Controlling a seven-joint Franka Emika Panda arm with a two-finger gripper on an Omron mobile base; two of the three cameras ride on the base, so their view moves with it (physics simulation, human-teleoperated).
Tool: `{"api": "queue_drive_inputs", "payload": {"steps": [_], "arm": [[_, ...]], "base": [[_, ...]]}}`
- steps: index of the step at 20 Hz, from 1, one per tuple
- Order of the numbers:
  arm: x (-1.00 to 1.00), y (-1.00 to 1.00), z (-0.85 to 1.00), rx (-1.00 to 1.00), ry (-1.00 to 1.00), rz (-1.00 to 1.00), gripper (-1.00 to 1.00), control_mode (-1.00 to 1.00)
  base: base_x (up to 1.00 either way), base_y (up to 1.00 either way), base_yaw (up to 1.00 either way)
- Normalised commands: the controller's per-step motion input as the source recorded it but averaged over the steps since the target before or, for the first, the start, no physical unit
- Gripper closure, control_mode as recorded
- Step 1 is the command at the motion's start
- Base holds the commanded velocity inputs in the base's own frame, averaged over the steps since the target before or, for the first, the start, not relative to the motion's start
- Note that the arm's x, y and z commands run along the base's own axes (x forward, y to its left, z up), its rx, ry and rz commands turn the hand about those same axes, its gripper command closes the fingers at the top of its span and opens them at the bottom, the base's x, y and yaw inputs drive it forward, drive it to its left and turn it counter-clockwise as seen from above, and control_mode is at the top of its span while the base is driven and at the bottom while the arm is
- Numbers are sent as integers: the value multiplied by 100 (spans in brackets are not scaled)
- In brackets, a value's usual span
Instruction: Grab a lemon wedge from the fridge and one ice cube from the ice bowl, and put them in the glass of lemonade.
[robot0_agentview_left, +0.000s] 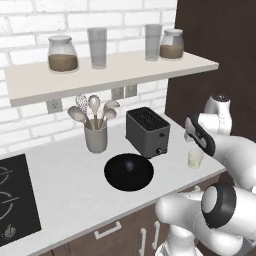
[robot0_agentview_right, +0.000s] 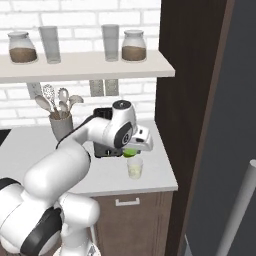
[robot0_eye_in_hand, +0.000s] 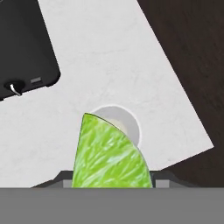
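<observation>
The lemon wedge (robot0_eye_in_hand: 109, 155) is held between the closed fingers of the gripper (robot0_agentview_right: 131, 151), directly above the glass of lemonade (robot0_agentview_right: 134, 167). The glass is set near the right front corner of the counter (robot0_agentview_left: 65, 180), just past the toaster (robot0_agentview_left: 147, 131). The ice bowl (robot0_agentview_left: 128, 171) is placed near the front edge (an ice cube (robot0_agentview_left: 128, 166) is seen inside it).
</observation>
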Motion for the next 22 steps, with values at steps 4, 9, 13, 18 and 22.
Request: {"api": "queue_drive_inputs", "payload": {"steps": [4,9,13,18,22], "arm": [[8,-3,-5,0,2,0,100,-100],[25,-5,-2,0,0,0,100,-100],[32,0,-6,0,0,0,100,-100],[9,-2,-20,0,0,0,100,-100],[0,-2,-22,0,0,0,100,-100]], "base": [[0,0,0],[0,0,0],[0,0,0],[0,0,0],[0,0,0]]}}
